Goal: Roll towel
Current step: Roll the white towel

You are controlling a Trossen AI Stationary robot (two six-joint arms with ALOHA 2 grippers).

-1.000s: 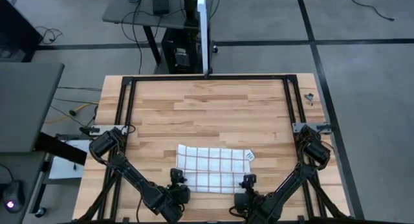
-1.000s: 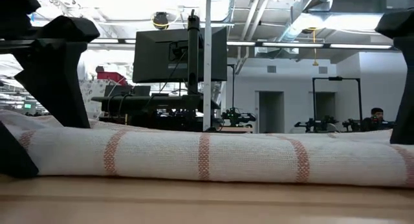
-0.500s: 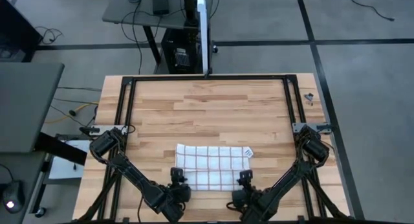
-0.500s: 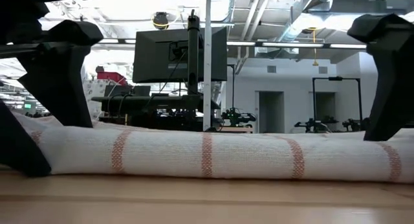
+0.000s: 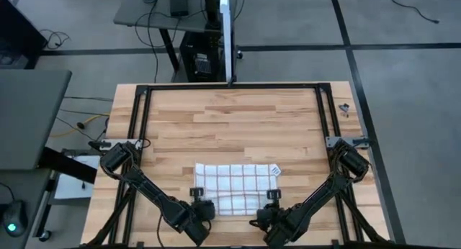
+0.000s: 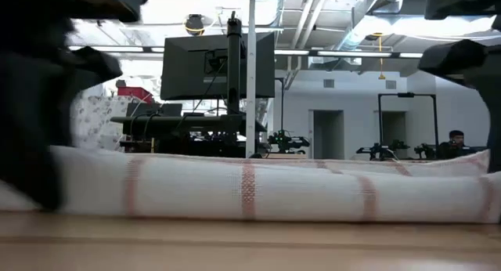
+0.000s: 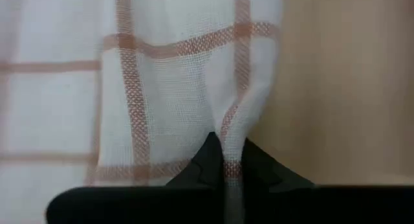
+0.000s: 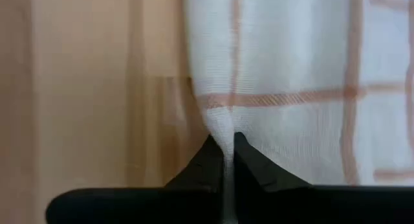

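The towel (image 5: 238,183), white with thin reddish-brown grid lines, lies spread on the wooden table near its front edge. In the low view its near edge (image 6: 250,189) shows as a low thick ridge across the picture. My left gripper (image 5: 202,206) is shut on the towel at its near left corner. My right gripper (image 5: 269,203) is shut on it at the near right corner. A small white tag (image 5: 277,171) sticks out at the towel's far right corner. My left gripper (image 7: 224,160) pinches a puckered ridge of cloth (image 7: 228,123) between its two fingertips, close beside the towel's left edge at the near end. The fingers come steeply from above. The rest of the towel lies on the table; how many layers are pinched, I cannot tell. My right gripper (image 8: 225,153) pinches a narrow pucker of cloth (image 8: 220,123) between its two fingertips, right at the towel's right edge near the near corner. The fingers slant down from above. The cloth beyond the pinch lies flat on the table.
Bare wooden table (image 5: 230,127) stretches beyond the towel to the far edge, framed by a black rail (image 5: 230,85). Both arms' bases stand at the table's left (image 5: 119,155) and right (image 5: 349,161) sides. A monitor on a stand (image 6: 219,63) is behind the table.
Both grippers stood open over the towel's near corners and have now shut, each taking a pinch of cloth. Both wrists have turned and tipped while staying nearly in place. The towel's near edge has bunched slightly at the two pinches; the rest has shifted slightly.
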